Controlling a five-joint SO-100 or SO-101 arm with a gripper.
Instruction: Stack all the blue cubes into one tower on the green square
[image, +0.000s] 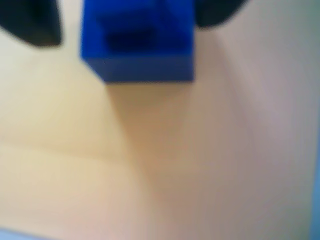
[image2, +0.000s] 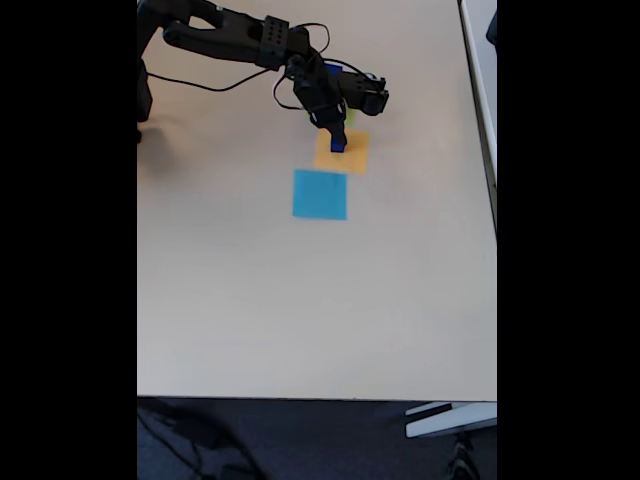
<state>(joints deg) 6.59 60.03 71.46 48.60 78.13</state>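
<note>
Your gripper (image2: 337, 137) is still open around a small blue cube (image2: 338, 146), and the fixed view shows that cube resting on the orange square (image2: 341, 152), near its upper-left part. In the wrist view the cube (image: 137, 42) sits at the top of the frame with a dark finger (image: 32, 22) on either side of it, but a gap shows between the left finger and the cube, so it is not held yet; the picture is blurred, and the darker patch on the cube's top face may be a recess or only shadow. The pale orange surface under it in that view agrees with the orange square lying below. Your goal, the green square (image2: 350, 119), lies just beyond the orange square, toward the arm's base, and mostly hidden under the wrist; only a sliver of lime shows beside the orange edge. Another dark blue patch (image2: 334, 70) peeks out behind the arm past the green square, probably another cube, though too little shows to say. The light-blue square (image2: 320, 194) lies just on the near side of the orange square and plays no part. Judging from this, you are low over the orange square to grasp the cube that rests there.
</note>
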